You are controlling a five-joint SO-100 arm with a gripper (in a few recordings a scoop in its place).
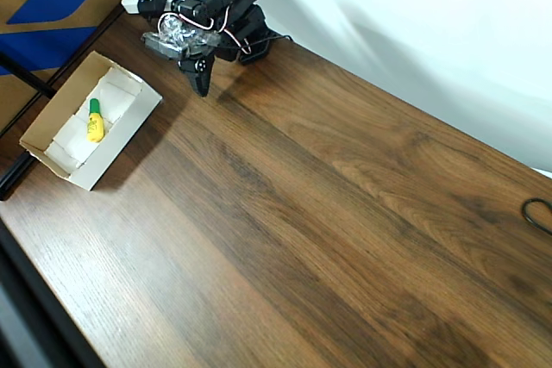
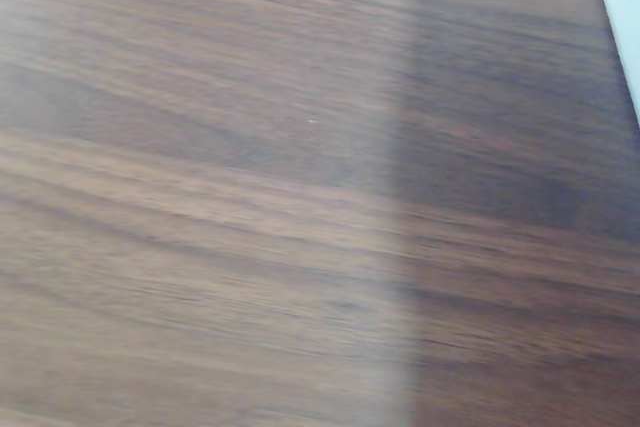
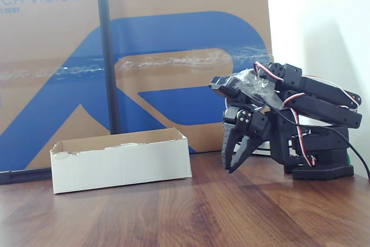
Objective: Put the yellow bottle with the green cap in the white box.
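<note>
- The yellow bottle with the green cap (image 1: 94, 121) is lying flat inside the white box (image 1: 129, 131), cap end toward the box's far corner, on the white paper lining.
- The arm is folded up beside its own base, well apart from the white box, gripper (image 3: 234, 163) pointing down just above the wood surface (image 1: 328, 213).
- Fingers look pressed together with nothing between them.
- Big cardboard sheet with blue print (image 3: 173, 56) stands right behind the white box.

hidden in the fixed view behind the white box (image 3: 121, 169) wall: the yellow bottle with the green cap (image 1: 94, 121); wrist view of table (image 2: 250, 247) blurred.
</note>
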